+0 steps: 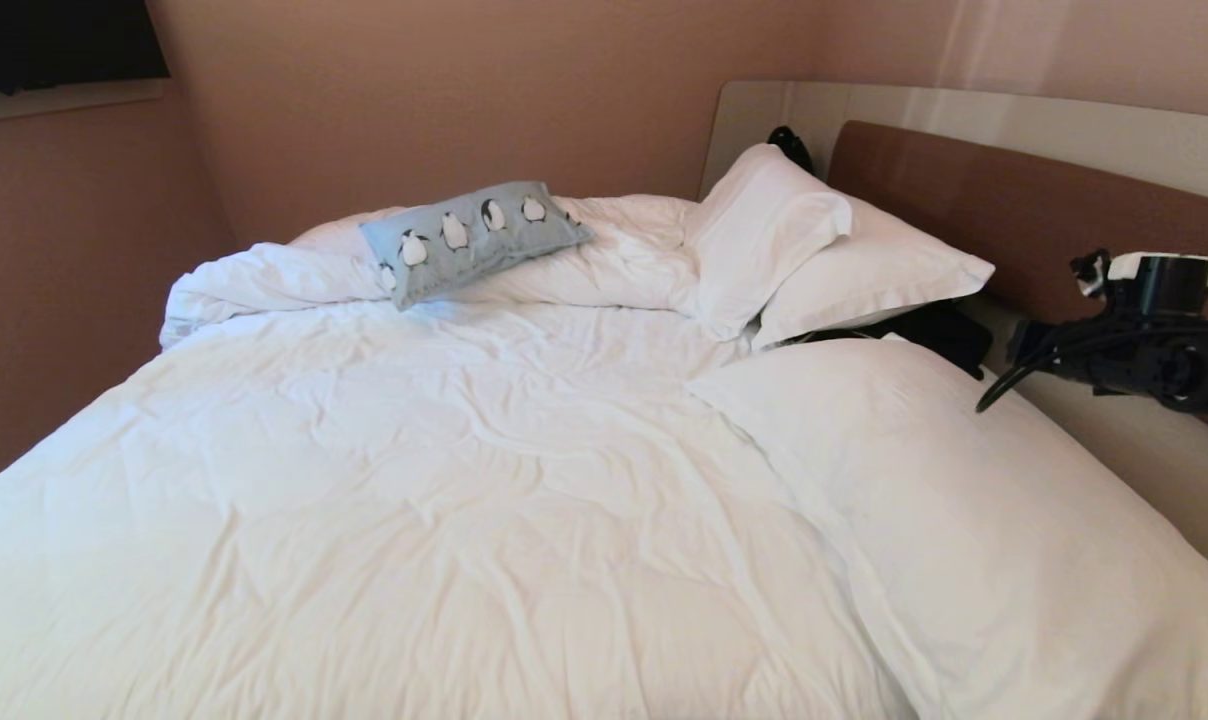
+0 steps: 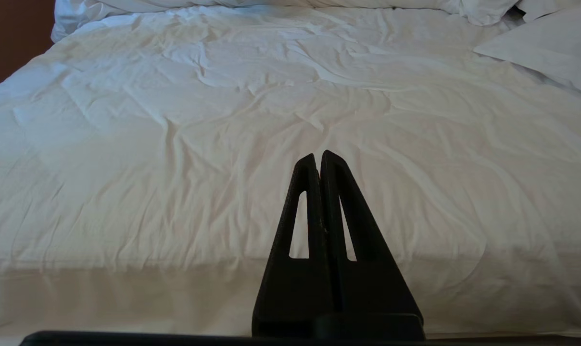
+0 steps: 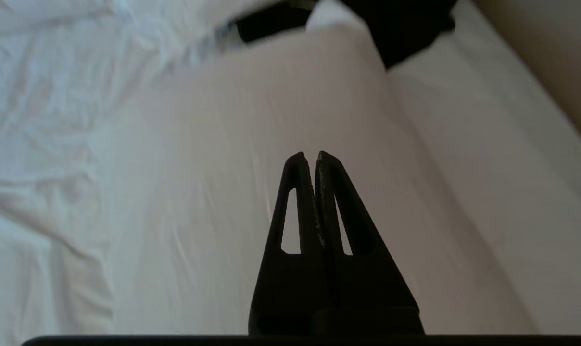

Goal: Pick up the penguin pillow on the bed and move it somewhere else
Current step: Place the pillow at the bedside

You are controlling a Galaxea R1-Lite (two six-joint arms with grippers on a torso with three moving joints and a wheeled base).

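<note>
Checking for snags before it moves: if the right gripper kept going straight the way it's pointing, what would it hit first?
Most likely the large white pillow lying under the shut right gripper, well before the penguin pillow; depth is hard to judge.

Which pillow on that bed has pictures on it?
The penguin pillow, lying on the bunched duvet at the bed's far side: light blue with penguins, while the other pillows are plain white.

head: high, facing bed toward 12 | left wrist: low at edge | right wrist: close over bed at 3 | shared: duvet
</note>
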